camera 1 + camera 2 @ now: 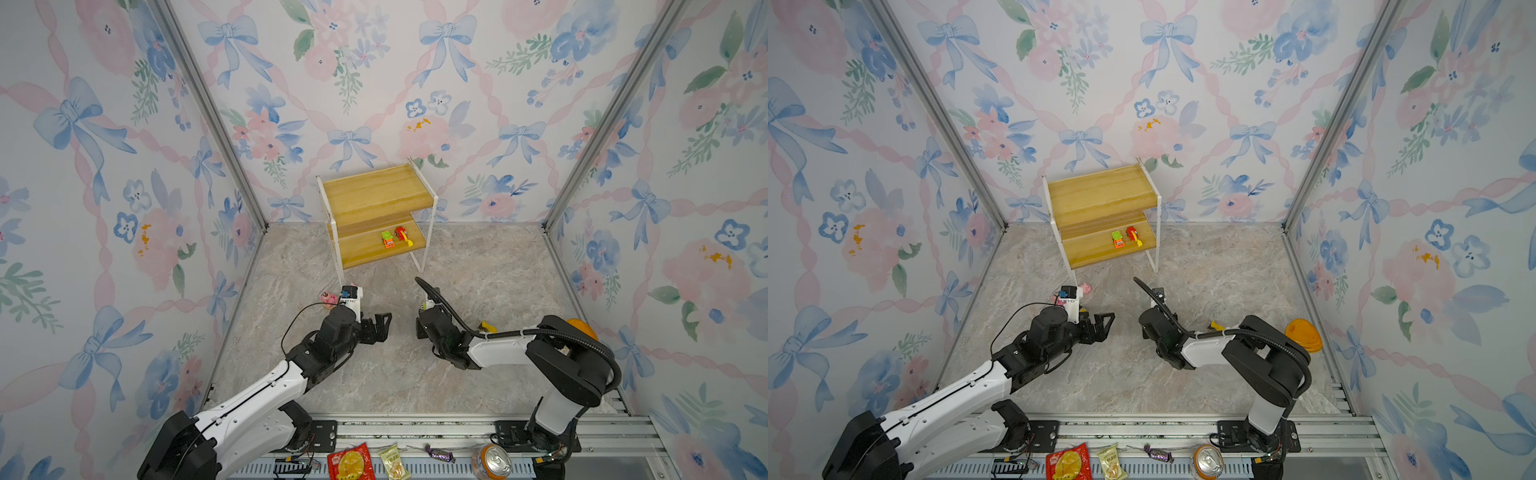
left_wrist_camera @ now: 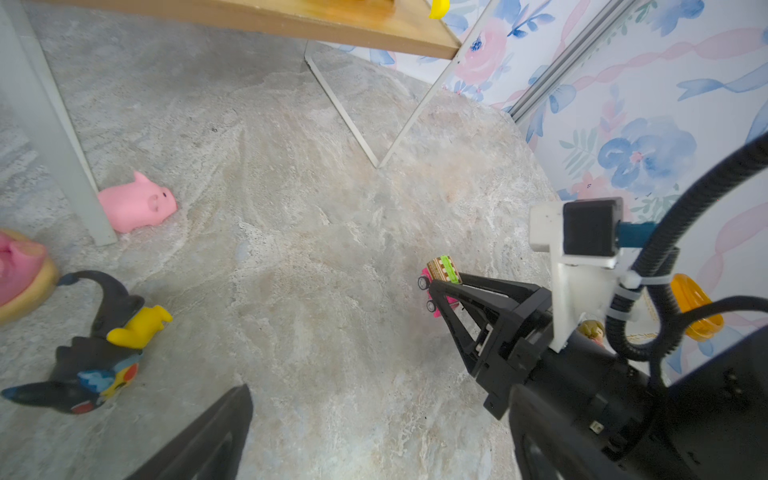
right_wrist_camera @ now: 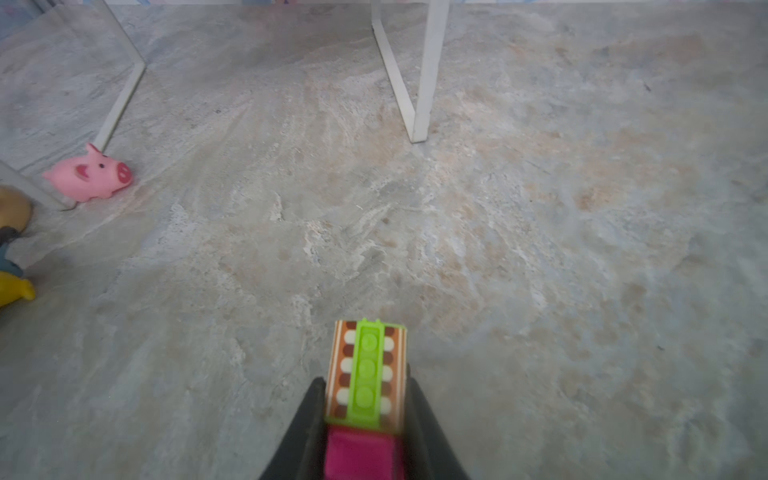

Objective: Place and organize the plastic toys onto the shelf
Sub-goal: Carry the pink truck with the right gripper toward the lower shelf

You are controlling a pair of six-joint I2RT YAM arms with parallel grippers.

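Observation:
The shelf (image 1: 376,216) stands at the back wall, with a green-orange car (image 1: 387,239) and a red car (image 1: 402,235) on its lower board. My right gripper (image 3: 365,378) is shut on a pink car (image 3: 368,357) with a green, dotted roof, just above the floor in front of the shelf. My left gripper (image 2: 382,419) hovers open and holds nothing. To its side on the floor are a pink pig (image 2: 137,203) by a shelf leg, a black-yellow figure (image 2: 99,353) lying down, and a round pink figure (image 2: 20,270).
An orange dome (image 1: 582,326) and a small yellow toy (image 1: 486,326) lie behind the right arm. Foil snack packets (image 1: 351,461), a wrapped candy (image 1: 438,454) and a drink can (image 1: 492,461) rest on the front rail. Flowered walls close three sides.

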